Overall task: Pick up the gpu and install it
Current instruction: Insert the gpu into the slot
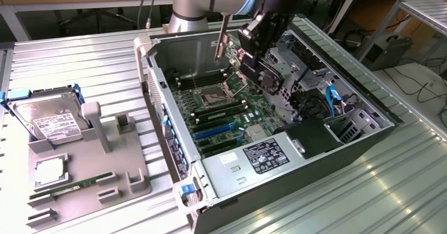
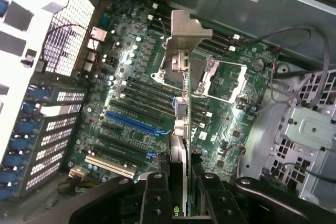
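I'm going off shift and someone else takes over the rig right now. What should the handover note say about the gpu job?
Gripper: shut on the gpu, which is held on edge with its silver bracket at the end away from the fingers.
Where: the gpu hangs above the motherboard inside the open computer case. The blue slot is empty.
Done: the gpu is picked up and is over the case.
Left: the card is not yet seated in any slot.
Aside: the hard drive sits in the grey fixture at the exterior view's left.
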